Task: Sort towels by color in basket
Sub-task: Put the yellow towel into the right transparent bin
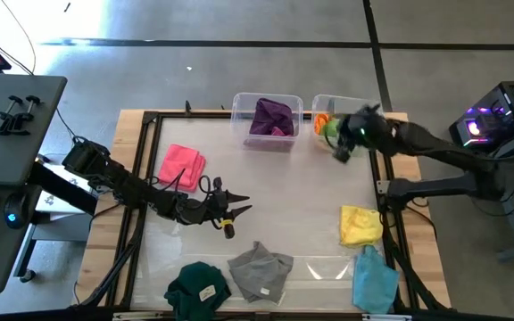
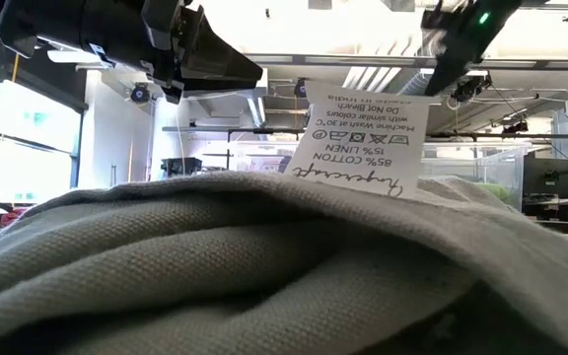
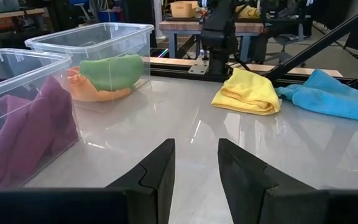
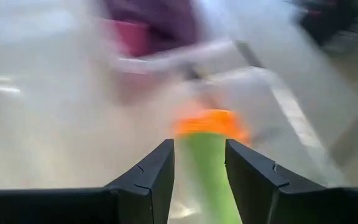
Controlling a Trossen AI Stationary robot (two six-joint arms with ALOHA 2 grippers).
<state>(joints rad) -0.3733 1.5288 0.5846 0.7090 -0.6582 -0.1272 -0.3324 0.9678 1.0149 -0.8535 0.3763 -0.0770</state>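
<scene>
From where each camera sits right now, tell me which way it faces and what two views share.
High view: overhead, straight down on the table; both arms show.
Low view: table height, behind the grey towel; arms overhead.
Left wrist view: past the left gripper, jaws open, toward two bins.
Right wrist view: past the right gripper, light green towel between its jaws.
Shared: the yellow towel shows in the high and left wrist views.

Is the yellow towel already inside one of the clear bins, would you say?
No, the yellow towel lies on the bare table beside the light blue towel, well apart from the two clear bins.
</scene>
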